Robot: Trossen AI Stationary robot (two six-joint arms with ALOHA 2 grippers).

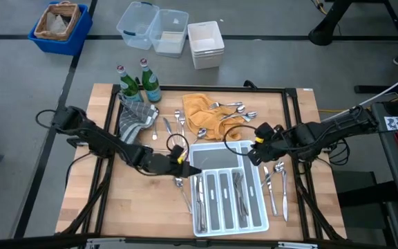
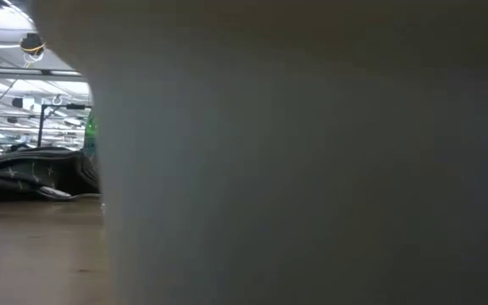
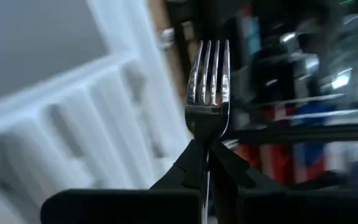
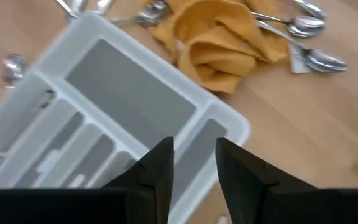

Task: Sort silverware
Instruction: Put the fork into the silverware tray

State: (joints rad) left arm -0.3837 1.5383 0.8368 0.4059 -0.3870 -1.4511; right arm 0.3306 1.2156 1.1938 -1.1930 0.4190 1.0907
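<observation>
A shiny silver-coloured metal fork (image 3: pixel 208 99) stands upright between the closed jaws of the left gripper (image 3: pixel 205 163), clamped at its neck, four tines pointing away from the fingers. More slim silver pieces (image 1: pixel 239 190) lie lengthwise in the narrow tray slots between the two grippers. Several silver spoons (image 4: pixel 309 42) lie loose on the wood ahead of the right gripper's (image 4: pixel 194 158) parted jaws, and a few pieces (image 1: pixel 276 181) rest beside that gripper.

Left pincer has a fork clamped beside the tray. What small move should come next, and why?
Probably carry the fork over the white tray and line it up with a long slot: the left pincer, shut on its handle, sits at the tray's left edge. The right pincer hangs open over the tray's other corner, empty.
</observation>
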